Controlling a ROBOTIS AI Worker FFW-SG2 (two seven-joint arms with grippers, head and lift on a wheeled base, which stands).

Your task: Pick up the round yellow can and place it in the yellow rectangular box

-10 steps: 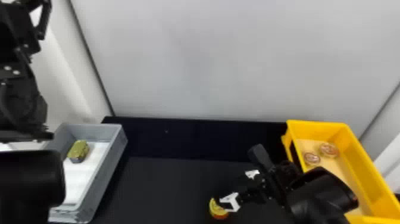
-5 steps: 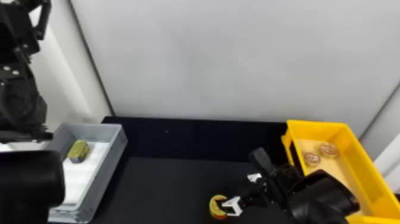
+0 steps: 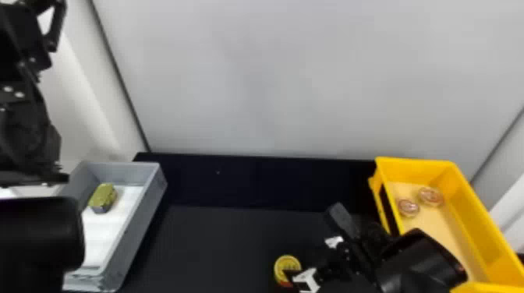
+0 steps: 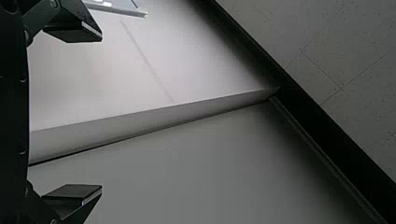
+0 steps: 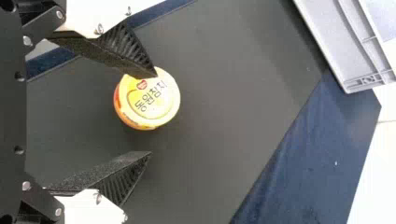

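And there's a finger of the right gripper [image 3: 308, 258] crossing the round yellow can [image 3: 287, 265], hiding a bit of its lid! Over to the yellow box [image 3: 477, 222], its near end cut off by the bottom edge, the right arm [image 3: 421, 261] masking one side; tin lids [image 3: 431, 196] too blurred to read, and the left arm [image 3: 39, 230] covers part of the grey box [image 3: 134, 235]

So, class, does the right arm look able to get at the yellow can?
Probably yes: the right hand is open beside the can, and no other object crowds it. One finger overlaps the can's edge, though, so it may need to shift first.
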